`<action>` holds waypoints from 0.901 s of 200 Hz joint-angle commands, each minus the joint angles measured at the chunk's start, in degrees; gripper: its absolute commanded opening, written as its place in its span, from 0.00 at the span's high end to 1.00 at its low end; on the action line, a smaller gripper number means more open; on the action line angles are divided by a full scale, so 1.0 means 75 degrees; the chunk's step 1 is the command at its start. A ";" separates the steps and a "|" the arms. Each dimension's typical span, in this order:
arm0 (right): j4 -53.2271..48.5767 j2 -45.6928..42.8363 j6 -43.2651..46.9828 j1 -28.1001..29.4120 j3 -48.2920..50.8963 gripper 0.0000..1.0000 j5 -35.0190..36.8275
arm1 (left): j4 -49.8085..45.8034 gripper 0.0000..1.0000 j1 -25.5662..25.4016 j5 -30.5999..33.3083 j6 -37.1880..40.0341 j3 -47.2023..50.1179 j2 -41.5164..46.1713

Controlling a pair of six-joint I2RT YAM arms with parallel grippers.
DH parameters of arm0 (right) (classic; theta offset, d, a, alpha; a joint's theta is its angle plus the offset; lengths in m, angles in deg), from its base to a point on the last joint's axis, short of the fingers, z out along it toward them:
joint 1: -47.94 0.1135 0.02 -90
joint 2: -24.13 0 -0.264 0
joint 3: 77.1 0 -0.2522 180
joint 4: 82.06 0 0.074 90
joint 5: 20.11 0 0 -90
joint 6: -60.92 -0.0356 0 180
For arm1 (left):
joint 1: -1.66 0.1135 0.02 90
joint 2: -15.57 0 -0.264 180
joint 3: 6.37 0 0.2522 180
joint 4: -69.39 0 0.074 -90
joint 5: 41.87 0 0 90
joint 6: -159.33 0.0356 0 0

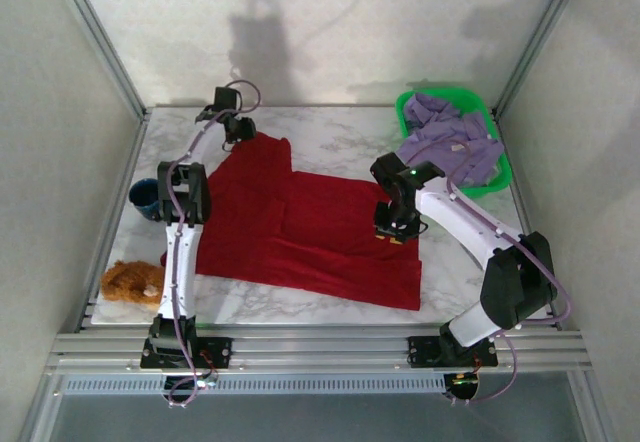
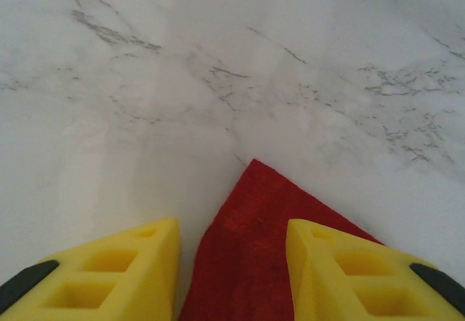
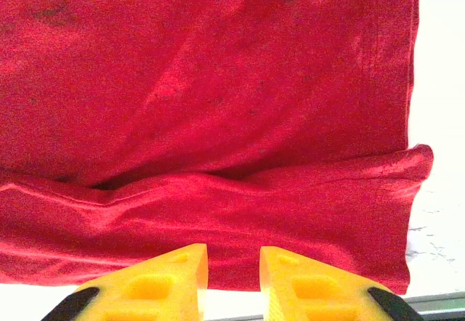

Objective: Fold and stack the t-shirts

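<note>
Straddling a corner of the deep red t-shirt (image 1: 300, 232), the left gripper (image 2: 232, 223) stands half open, gripping nothing; the right gripper (image 3: 232, 248), narrowly parted and empty, hangs over its folded hem.

We look down from high behind the near edge over the whole table (image 1: 340, 147), while our two wrist views hang close above it, the left facing the far corner of the red shirt (image 1: 300, 232), the right facing its right part, both patches inside the overhead view.
</note>
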 commanded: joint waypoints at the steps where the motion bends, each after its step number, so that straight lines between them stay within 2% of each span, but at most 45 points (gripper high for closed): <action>1: -0.0177 -0.0144 -0.0094 0.0029 0.0124 0.74 0.0118 | -0.0295 0.59 -0.0229 0.0165 0.0253 -0.0170 -0.0406; 26: -0.0108 -0.0155 -0.0070 0.0030 0.0176 0.75 0.0109 | -0.0748 0.69 -0.0273 0.0631 0.0164 -0.0619 -0.0704; 37: -0.0107 -0.0147 -0.0041 0.0036 0.0149 0.74 0.0094 | -0.0853 0.70 -0.0317 0.0784 0.0159 -0.0632 -0.0728; 62: -0.0128 -0.0215 -0.0012 0.0019 0.0089 0.75 0.0196 | -0.1153 0.76 -0.0396 0.0722 0.0187 -0.0574 -0.0815; 103: 0.0124 -0.0367 -0.0006 -0.0005 0.0402 0.74 0.0181 | -0.1115 1.00 -0.0554 0.0893 0.0345 -0.0363 -0.0611; 142: 0.0543 -0.0346 -0.0035 -0.0088 0.0425 0.74 0.0451 | -0.0971 1.00 -0.0493 0.0890 0.0380 -0.0181 0.0166; 180: 0.1159 -0.0197 -0.0111 -0.0216 -0.0011 0.70 0.1467 | -0.0377 1.00 -0.0293 0.0756 0.0312 0.1336 0.1401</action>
